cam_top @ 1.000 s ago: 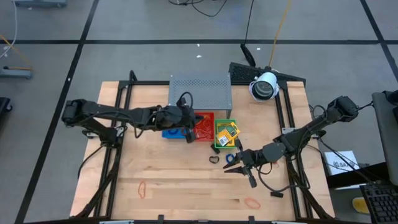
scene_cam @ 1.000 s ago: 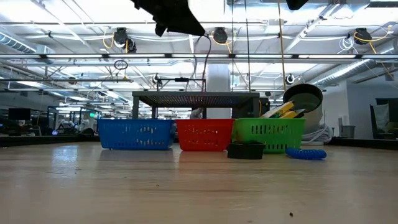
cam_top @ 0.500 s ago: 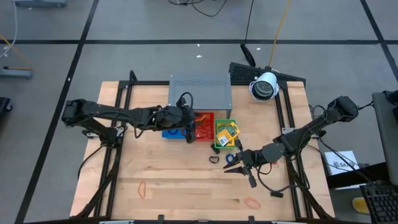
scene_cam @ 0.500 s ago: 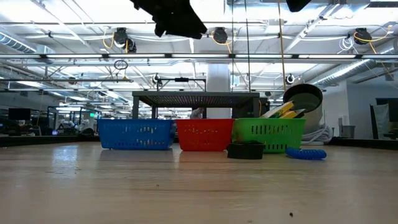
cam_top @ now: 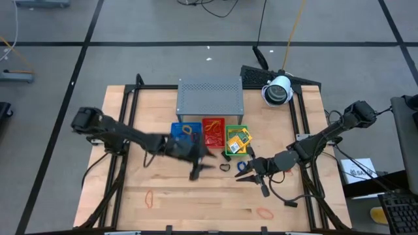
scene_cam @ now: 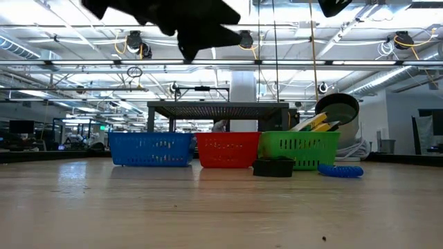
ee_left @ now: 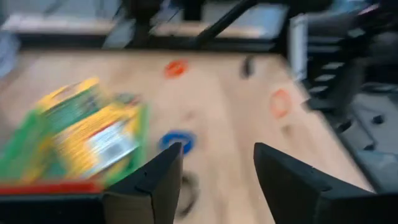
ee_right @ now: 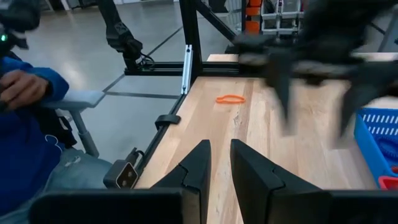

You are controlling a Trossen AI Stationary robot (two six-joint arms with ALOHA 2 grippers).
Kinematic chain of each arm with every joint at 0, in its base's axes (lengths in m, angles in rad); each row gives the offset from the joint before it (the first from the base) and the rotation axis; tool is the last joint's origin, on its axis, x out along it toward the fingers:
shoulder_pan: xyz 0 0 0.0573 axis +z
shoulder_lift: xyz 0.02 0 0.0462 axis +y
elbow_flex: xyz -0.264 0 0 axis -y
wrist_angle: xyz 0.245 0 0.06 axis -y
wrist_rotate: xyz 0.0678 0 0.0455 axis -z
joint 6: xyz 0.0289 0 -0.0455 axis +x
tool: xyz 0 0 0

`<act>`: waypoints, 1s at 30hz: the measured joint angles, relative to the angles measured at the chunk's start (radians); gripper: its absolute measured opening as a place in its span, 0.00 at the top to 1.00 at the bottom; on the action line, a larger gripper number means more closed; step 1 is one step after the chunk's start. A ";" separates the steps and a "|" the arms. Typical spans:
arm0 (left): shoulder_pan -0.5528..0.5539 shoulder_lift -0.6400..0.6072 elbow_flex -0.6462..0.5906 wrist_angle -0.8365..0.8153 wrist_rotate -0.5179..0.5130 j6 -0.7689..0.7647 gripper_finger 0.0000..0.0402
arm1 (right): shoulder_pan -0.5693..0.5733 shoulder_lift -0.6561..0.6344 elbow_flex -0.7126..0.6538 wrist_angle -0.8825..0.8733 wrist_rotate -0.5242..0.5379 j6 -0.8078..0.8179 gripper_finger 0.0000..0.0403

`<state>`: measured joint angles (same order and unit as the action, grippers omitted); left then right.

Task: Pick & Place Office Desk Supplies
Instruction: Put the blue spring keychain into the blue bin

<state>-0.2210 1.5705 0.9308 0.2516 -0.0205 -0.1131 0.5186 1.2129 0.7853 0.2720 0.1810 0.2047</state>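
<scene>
Jaws of my left gripper stand apart and empty above the bare wooden table, in front of the red plastic tray. Yellow-and-green rectangular packets lie in the green plastic tray. A small blue ring lies beside my right gripper, jaws nearly together, empty.

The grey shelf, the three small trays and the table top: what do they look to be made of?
The grey shelf looks like matte painted sheet metal, judging by its regular punched holes. The blue tray, red tray and green tray seem to be moulded plastic: saturated colour, thin slotted walls. The table top appears to be pale wood with a satin finish, showing plank seams and grain.
</scene>
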 joint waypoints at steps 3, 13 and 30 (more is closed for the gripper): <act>-0.069 0.087 -0.041 0.219 -0.005 0.017 0.52 | 0.000 0.000 0.000 -0.001 0.001 0.001 0.88; -0.131 0.319 -0.002 0.345 0.065 -0.072 0.55 | 0.041 -0.015 0.000 -0.398 0.329 0.312 0.91; -0.109 -0.006 0.003 0.075 0.150 -0.026 0.55 | -0.009 0.258 0.000 -0.489 0.207 0.569 0.92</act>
<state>-0.3298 1.5645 0.9340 0.3270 0.1293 -0.1391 0.5098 1.4714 0.7853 -0.2173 0.3883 0.7734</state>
